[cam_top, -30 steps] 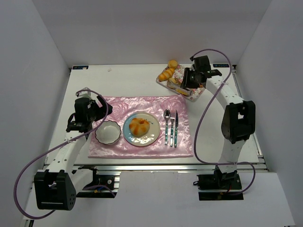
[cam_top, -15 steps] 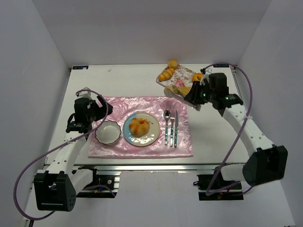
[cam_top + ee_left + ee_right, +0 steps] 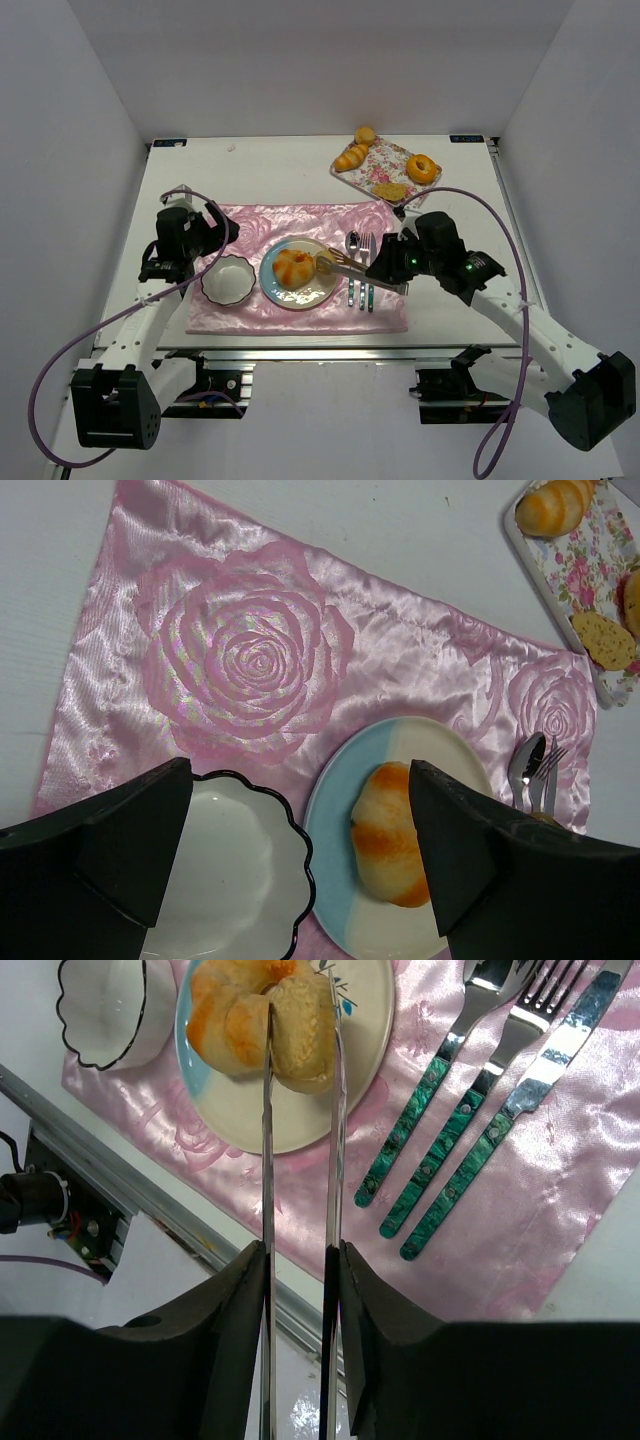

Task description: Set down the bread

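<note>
My right gripper (image 3: pixel 387 271) is shut on metal tongs (image 3: pixel 345 267), and the tongs pinch a small tan piece of bread (image 3: pixel 324 264) over the right side of the blue-and-white plate (image 3: pixel 300 298). In the right wrist view the tongs (image 3: pixel 335 1160) squeeze that bread (image 3: pixel 303 1030), which touches a larger orange-striped bun (image 3: pixel 225 1010) lying on the plate (image 3: pixel 300 1125). My left gripper (image 3: pixel 215 232) is open and empty, above the white bowl (image 3: pixel 230 860) and the bun (image 3: pixel 395 830).
A floral tray (image 3: pixel 375 170) at the back right holds a donut (image 3: pixel 423 167), a croissant (image 3: pixel 351 156) and a flat slice (image 3: pixel 390 190); a small roll (image 3: pixel 366 134) sits behind it. A spoon, fork and knife (image 3: pixel 360 285) lie on the pink placemat (image 3: pixel 300 225) right of the plate.
My right arm has swung from the floral tray down and left to the plate, carrying the bread piece in the tongs. The left arm has not moved.
</note>
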`<state>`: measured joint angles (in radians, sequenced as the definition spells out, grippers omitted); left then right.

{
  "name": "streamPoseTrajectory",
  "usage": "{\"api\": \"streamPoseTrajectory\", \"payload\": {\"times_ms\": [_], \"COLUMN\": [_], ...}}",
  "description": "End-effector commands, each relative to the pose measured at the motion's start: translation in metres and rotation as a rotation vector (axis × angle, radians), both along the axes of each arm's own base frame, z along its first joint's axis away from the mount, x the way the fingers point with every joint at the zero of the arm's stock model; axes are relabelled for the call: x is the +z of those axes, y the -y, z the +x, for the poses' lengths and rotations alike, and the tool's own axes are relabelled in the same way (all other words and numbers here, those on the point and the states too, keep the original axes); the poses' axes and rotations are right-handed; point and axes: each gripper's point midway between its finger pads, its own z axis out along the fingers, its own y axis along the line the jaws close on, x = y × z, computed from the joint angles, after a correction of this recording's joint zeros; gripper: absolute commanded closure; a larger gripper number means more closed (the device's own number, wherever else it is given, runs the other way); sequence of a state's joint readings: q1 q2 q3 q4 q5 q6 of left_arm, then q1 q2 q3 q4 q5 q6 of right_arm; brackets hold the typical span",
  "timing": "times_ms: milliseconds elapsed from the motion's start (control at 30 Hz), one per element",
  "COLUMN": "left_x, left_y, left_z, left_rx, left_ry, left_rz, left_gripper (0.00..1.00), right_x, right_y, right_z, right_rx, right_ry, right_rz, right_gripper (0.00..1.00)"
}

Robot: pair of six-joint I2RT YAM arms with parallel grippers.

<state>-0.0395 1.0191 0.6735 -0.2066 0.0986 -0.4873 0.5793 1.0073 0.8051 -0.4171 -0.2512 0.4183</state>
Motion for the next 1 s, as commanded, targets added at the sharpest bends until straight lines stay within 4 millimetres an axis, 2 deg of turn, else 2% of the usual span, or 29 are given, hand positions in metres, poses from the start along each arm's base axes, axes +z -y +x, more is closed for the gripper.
{"api": "streamPoseTrajectory", "payload": {"times_ms": [0, 100, 233, 467, 833, 967], "left_x": [0.01, 0.012, 0.009, 0.011, 0.012, 0.011], "left_y": [0.001, 0.001, 0.001, 0.0, 0.0, 0.001], "left_z": [-0.005, -0.006, -0.006, -0.006, -0.007, -0.007], "left_rx": [-0.005, -0.007, -0.006, -0.003, -0.005, -0.009], "left_ry": [0.04, 0.046, 0.034, 0.038, 0.042, 0.042], "left_rz": [-0.005, -0.006, -0.003, -0.003, -0.001, -0.003], "left_gripper": [0.02, 0.02, 0.02, 0.02, 0.02, 0.02], "right_x": [0.007, 0.005, -0.002, -0.002, -0.002, 0.008], "right_y": [-0.002, -0.01, -0.011, -0.013, -0.013, -0.01], "right_z": [0.003, -0.004, -0.006, -0.009, -0.009, -0.002], "right_rx": [-0.025, 0.018, 0.024, 0.041, 0.043, 0.007], "right_ry": [0.025, 0.013, -0.003, -0.011, -0.015, 0.024], "right_rz": [0.03, 0.051, 0.038, 0.04, 0.026, 0.028], "right_gripper": [0.62, 0.59, 0.54, 0.5, 0.47, 0.48]}}
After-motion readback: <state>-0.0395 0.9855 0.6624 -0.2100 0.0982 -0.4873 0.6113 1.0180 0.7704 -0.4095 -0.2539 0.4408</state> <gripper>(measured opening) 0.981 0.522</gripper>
